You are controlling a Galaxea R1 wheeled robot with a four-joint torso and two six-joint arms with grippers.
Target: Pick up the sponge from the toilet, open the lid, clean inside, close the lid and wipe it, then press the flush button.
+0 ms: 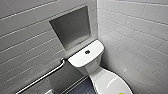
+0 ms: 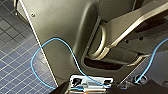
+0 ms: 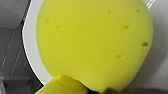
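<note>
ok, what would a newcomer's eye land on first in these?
The bright yellow sponge, looming large and pocked with small holes in the right wrist view. Next, the white toilet tucked in the corner of the tiled walls, its dark flush button centred on the tank top, below a grey recessed niche.

There is one toilet, with one lid and one flush button. One yellow sponge can be counted, along with one metal grab rail and one square recess.
</note>
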